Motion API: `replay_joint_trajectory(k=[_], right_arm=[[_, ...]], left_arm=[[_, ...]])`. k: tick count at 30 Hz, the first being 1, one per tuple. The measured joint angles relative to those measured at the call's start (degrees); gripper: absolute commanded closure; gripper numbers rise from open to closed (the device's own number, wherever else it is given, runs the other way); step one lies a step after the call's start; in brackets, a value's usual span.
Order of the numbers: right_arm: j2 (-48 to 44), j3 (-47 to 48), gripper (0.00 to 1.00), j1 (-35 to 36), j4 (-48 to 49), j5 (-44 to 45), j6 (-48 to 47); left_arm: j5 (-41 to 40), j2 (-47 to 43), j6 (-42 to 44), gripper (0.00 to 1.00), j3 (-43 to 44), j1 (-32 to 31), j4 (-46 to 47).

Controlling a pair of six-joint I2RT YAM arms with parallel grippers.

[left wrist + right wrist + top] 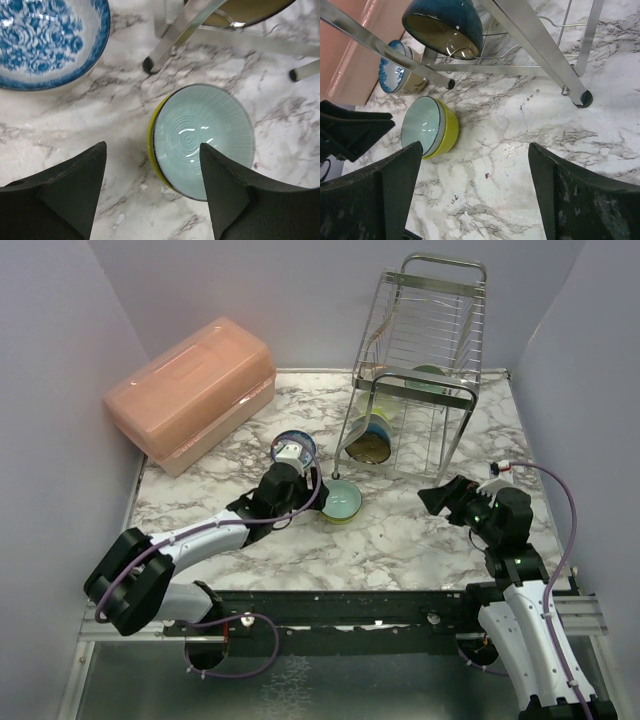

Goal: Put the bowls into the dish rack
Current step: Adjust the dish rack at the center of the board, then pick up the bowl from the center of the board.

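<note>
Our left gripper (152, 146), jaws apart and empty, hangs over the round lime-and-mint ceramic bowl (202, 140). The bowl sits just to its right, by the near-left foot of the shiny steel wire dish rack (425, 381). Our right gripper (475, 146), apart too, is farther off.

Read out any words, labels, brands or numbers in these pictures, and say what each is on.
None can be read. The pink box, the dish rack, the mint-lined bowl and the blue-and-white bowl show no lettering; the last bears only a flower pattern.
</note>
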Motion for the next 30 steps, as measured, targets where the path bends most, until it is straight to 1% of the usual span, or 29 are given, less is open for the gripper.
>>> replay_joint_trajectory(k=[5, 9, 12, 15, 16, 20, 22, 26, 30], right_arm=[[0.0, -0.1, 0.1, 0.0, 0.3, -0.1, 0.0], [0.0, -0.1, 0.1, 0.0, 0.3, -0.2, -0.1], [0.0, -0.1, 0.1, 0.0, 0.3, -0.3, -0.1], [0.0, -0.1, 0.1, 0.0, 0.3, -0.3, -0.1], [0.0, 0.0, 0.1, 0.0, 0.3, -0.3, -0.1], [0.3, -0.1, 0.1, 0.0, 0.5, -0.6, -0.1], [0.8, -0.1, 0.1, 0.0, 0.6, -0.8, -0.1], [1.6, -0.1, 0.1, 0.0, 0.8, -1.1, -0.1], [2.0, -0.1, 0.1, 0.0, 1.3, -1.5, -0.1]], left_arm=[[1.0, 6.2, -0.1, 0.39, 2.3, 0.0, -5.3], [2.8, 10.3, 0.7, 0.55, 4.6, 0.0, -7.1], [3.5, 11.2, 1.1, 0.67, 5.4, 0.0, -7.5], [4.0, 11.2, 1.5, 0.7, 5.9, 0.0, -7.8], [4.0, 11.2, 1.6, 0.72, 5.9, 0.0, -7.8], [3.7, 11.2, 2.3, 0.75, 6.1, -0.4, -8.3], [2.8, 11.2, 2.8, 0.78, 6.3, -0.8, -8.9], [0.4, 11.2, 4.0, 0.79, 7.2, -2.0, -10.3], [-2.6, 11.0, 5.4, 0.83, 8.0, -3.4, -12.7]])
